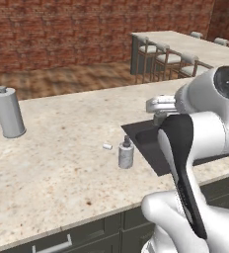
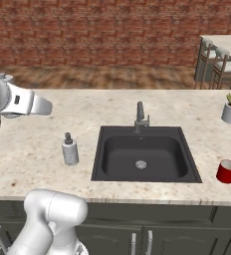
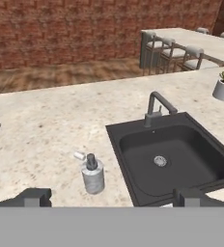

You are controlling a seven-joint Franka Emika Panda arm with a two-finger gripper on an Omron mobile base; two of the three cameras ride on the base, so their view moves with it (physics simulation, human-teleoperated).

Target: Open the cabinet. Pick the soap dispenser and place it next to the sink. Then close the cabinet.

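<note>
While the small speckled grey soap dispenser (image 3: 93,175) stands just beside the dark charcoal sink (image 3: 133,188), the spread, empty fingers (image 3: 34,197) should be turned towards the cabinet; its door is best pushed squarely.

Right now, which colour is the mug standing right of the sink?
The small handled mug is red with a white inside, clearest in the right base view.

The arm (image 1: 185,148) is being held folded high and close to the base, with its white links stacked above one another and the dark joint covers turned toward the cameras. The gripper (image 3: 111,197) is being held wide open, its two dark fingertips (image 3: 34,197) being kept far apart and gripping nothing.
</note>
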